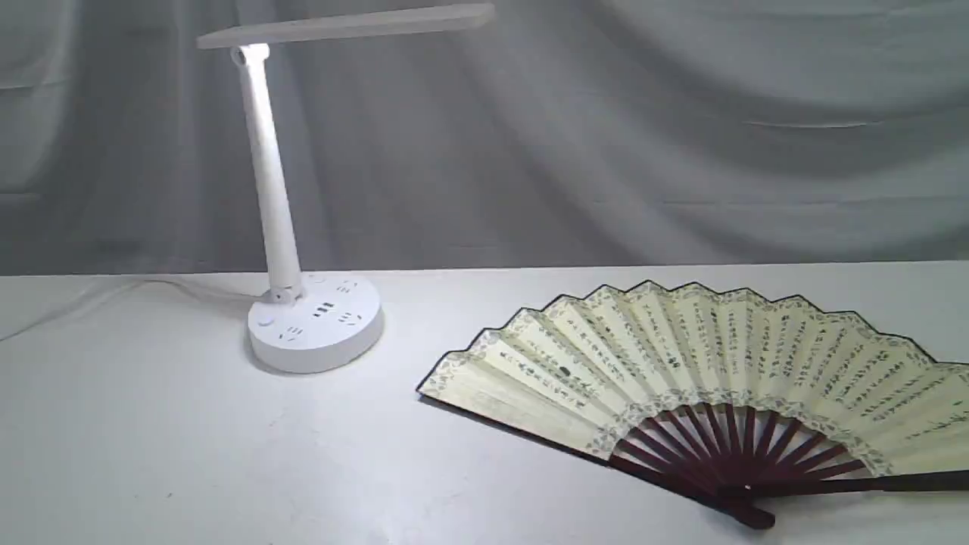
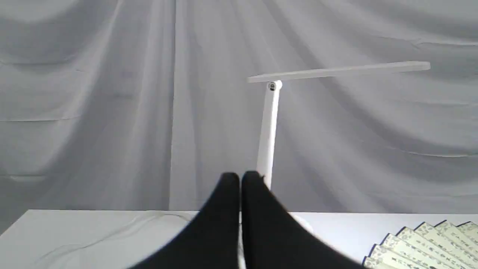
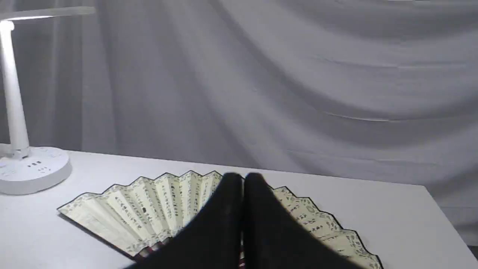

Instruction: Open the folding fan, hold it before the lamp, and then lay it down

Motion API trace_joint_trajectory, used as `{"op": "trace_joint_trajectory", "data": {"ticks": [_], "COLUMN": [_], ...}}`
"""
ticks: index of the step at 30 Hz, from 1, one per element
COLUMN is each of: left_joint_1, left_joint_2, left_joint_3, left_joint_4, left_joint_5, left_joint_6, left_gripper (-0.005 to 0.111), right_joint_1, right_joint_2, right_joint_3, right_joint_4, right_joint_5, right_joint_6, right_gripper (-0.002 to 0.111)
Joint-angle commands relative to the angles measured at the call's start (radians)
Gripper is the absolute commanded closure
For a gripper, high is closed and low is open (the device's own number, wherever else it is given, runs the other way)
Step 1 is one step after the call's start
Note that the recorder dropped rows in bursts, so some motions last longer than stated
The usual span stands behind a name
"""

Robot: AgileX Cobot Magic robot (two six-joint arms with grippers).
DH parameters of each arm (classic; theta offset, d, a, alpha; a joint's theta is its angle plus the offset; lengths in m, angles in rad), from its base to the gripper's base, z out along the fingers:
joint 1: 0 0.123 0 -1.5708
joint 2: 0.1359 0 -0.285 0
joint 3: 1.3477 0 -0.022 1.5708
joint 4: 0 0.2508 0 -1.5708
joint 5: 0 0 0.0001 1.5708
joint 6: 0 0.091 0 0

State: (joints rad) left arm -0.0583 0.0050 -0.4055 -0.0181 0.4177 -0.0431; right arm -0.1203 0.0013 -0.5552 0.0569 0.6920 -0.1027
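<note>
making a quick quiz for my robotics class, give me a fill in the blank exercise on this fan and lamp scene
1. The folding fan lies flat on the white table, its pleated leaf spread ____.
2. In the exterior view, the lamp stands to the ____ of the fan.
3. The left gripper and the right gripper are both ____, holding nothing.

Missing words: open; left; shut

A pale grey creased fabric curtain point(image 1: 681, 136) is hanging across the whole rear, its folds catching soft light; a smooth white flat tabletop point(image 1: 151, 454) is stretching out before it
</note>
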Motion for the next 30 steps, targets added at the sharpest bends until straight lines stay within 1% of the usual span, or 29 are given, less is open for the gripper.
{"op": "trace_joint_trajectory", "data": {"ticks": [1, 6, 8, 10, 14, 16, 18, 22, 30], "left_joint_1": [0.001, 0.001, 0.001, 0.001, 0.001, 0.001, 0.001, 0.001, 0.001], "left_joint_2": [-0.005, -0.005, -0.005, -0.005, -0.005, -0.005, -0.005, -0.005, -0.005], "left_joint_3": [0.091, 0.204, 0.248, 0.291, 0.38, 0.405, 0.405, 0.405, 0.405], "left_joint_4": [-0.012, -0.012, -0.012, -0.012, -0.012, -0.012, -0.012, -0.012, -0.019], "left_joint_5": [-0.119, -0.207, -0.234, -0.234, -0.243, -0.287, -0.225, -0.27, -0.234], "left_joint_6": [-0.009, -0.009, -0.009, -0.009, -0.009, -0.009, -0.006, -0.006, -0.009], "left_gripper": [0.107, 0.107, 0.107, 0.107, 0.107, 0.107, 0.107, 0.107, 0.107], "right_joint_1": [0.006, 0.006, 0.006, 0.006, 0.006, 0.006, 0.006, 0.006, 0.006], "right_joint_2": [-0.001, -0.001, -0.001, -0.001, -0.001, -0.001, -0.001, -0.001, -0.001], "right_joint_3": [0.113, 0.259, 0.312, 0.381, 0.522, 0.555, 0.555, 0.555, 0.555], "right_joint_4": [0.007, 0.061, 0.059, 0.04, -0.042, -0.057, -0.057, -0.057, -0.057], "right_joint_5": [-0.189, -0.418, -0.457, -0.507, -0.57, -0.602, -0.492, -0.464, -0.458], "right_joint_6": [0.007, 0.01, 0.006, 0.0, 0.0, 0.0, -0.001, -0.013, -0.013], "right_gripper": [0.108, 0.108, 0.108, 0.108, 0.108, 0.108, 0.108, 0.108, 0.108]}}
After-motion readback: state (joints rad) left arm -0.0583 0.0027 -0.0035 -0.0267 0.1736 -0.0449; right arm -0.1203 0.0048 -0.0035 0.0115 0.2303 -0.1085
